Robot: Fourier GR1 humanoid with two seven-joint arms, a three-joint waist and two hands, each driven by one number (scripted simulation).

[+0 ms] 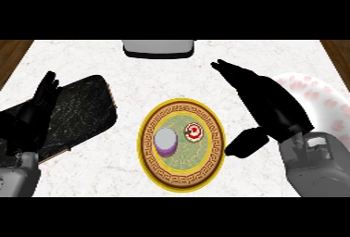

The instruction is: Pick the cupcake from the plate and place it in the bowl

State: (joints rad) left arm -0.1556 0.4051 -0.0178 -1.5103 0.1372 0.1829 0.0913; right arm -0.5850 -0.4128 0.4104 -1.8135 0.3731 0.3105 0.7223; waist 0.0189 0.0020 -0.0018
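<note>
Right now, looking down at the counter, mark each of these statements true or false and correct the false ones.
1. The cupcake sits on the plate. True.
2. The right hand is curled round the cupcake. False: its fingers are straight and it holds nothing, beside the plate.
3. The bowl is at the left of the counter. False: it is at the right, partly behind the right hand.
4. A purple object lies on the plate next to the cupcake. True.
5. The left hand rests at the left edge, over the dark tray. True.
</note>
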